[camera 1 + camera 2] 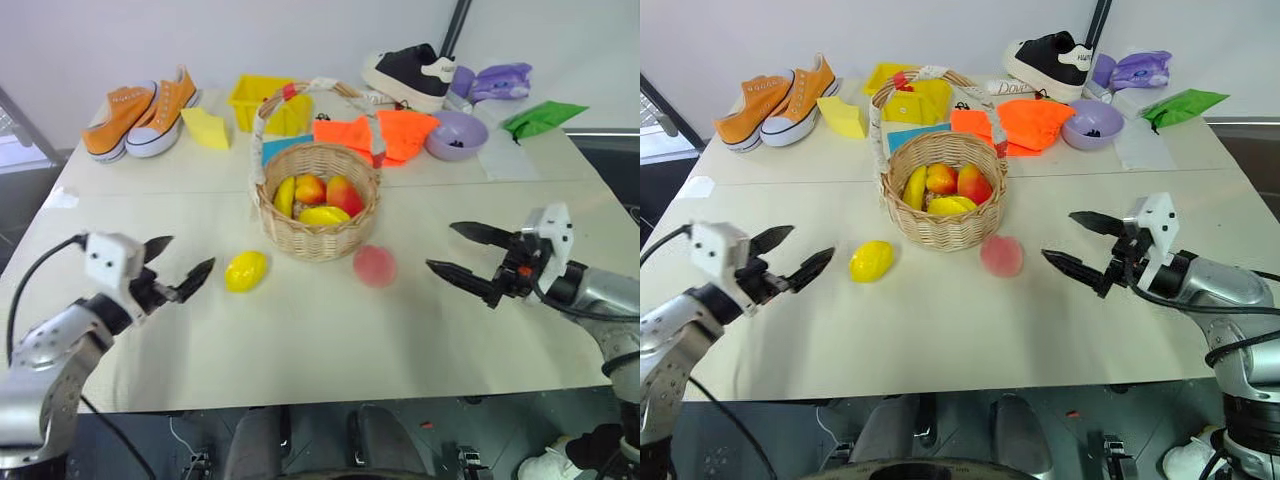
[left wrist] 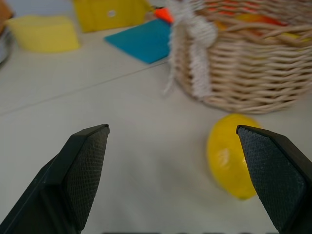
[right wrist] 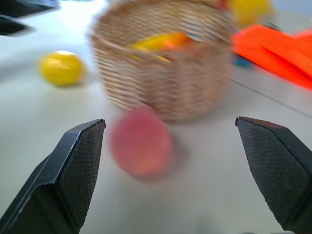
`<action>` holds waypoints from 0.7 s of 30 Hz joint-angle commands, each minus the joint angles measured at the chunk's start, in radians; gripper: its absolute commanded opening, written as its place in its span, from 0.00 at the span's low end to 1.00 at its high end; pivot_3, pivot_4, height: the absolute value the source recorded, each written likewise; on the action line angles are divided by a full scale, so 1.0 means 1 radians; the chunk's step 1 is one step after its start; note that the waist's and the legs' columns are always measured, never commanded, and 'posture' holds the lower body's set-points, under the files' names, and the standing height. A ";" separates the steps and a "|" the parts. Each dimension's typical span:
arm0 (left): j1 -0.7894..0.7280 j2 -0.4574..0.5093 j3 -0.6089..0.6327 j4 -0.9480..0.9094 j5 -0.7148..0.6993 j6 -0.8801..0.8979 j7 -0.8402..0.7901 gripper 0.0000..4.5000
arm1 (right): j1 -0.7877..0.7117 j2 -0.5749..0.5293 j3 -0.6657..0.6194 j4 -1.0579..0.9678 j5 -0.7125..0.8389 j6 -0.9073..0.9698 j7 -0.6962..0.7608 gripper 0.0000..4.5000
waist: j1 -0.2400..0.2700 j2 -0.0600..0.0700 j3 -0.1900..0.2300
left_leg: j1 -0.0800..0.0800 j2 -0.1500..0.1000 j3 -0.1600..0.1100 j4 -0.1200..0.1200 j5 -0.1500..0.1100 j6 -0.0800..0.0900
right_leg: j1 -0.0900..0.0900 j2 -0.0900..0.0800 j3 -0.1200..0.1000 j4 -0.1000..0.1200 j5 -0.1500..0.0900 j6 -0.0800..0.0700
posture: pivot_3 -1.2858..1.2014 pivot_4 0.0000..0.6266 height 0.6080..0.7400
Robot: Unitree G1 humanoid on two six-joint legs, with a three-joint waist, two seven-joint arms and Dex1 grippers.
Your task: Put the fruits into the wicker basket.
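Both your jaws spread, empty. Lemon [image 1: 246,271] and peach [image 1: 374,265] on table [image 1: 300,340] just before wicker basket [image 1: 318,235]; peach blurred. Fruits inside [image 1: 318,198] partly hidden by rim.

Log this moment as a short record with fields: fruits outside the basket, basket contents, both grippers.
outside basket: lemon and peach on the table, in front of the wicker basket
in basket: several yellow and red-yellow fruits
left gripper: open, empty, lemon ahead of it
right gripper: open, empty, peach ahead of it
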 commanded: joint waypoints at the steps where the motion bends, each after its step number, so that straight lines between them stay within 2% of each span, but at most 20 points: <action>1: -0.085 0.046 -0.112 0.013 0.053 0.034 -0.009 1.00 | -0.034 -0.017 0.058 -0.160 0.082 0.065 -0.017 0.99 | 0.001 0.000 0.000 | 0.000 0.000 0.000 0.000 0.000 0.000 | 0.000 0.000 0.000 0.000 0.000 0.000 | 0.52 0.24 0.95; 4: -0.165 0.060 -0.219 0.053 0.084 0.066 -0.031 1.00 | -0.047 0.009 0.147 -0.251 0.078 0.070 -0.044 0.99 | 0.002 0.000 0.000 | 0.000 0.000 0.000 0.001 0.000 0.000 | 0.000 0.001 0.000 0.001 0.000 0.000 | 0.52 0.24 0.95; 7: -0.199 0.070 -0.271 0.072 0.102 0.090 -0.051 1.00 | -0.029 0.028 0.184 -0.289 0.078 0.063 -0.059 0.99 | 0.002 -0.001 0.000 | -0.001 0.000 0.000 0.001 0.000 0.000 | 0.000 0.001 0.000 0.000 0.001 0.002 | 0.52 0.24 0.95; 13: -0.212 0.109 -0.341 0.095 0.166 0.126 -0.060 1.00 | 0.025 0.041 0.201 -0.294 0.055 0.017 -0.055 0.99 | 0.002 -0.001 0.000 | 0.000 0.000 -0.001 0.002 0.000 0.000 | 0.000 0.001 0.000 0.001 0.002 0.003 | 0.52 0.24 0.95; 18: -0.211 0.090 -0.349 0.133 0.192 0.120 -0.046 1.00 | 0.063 0.041 0.204 -0.281 0.030 -0.042 -0.035 0.99 | 0.003 -0.001 0.000 | -0.001 0.001 -0.001 0.006 0.000 0.001 | 0.001 0.002 0.000 0.003 0.002 0.003 | 0.52 0.24 0.95; 21: -0.205 0.067 -0.337 0.153 0.205 0.095 -0.034 0.80 | 0.078 0.041 0.210 -0.272 0.014 -0.070 -0.026 1.00 | 0.003 -0.001 0.000 | -0.001 0.001 -0.001 0.008 -0.001 0.002 | 0.002 0.001 0.000 0.003 0.002 0.003 | 0.52 0.24 0.95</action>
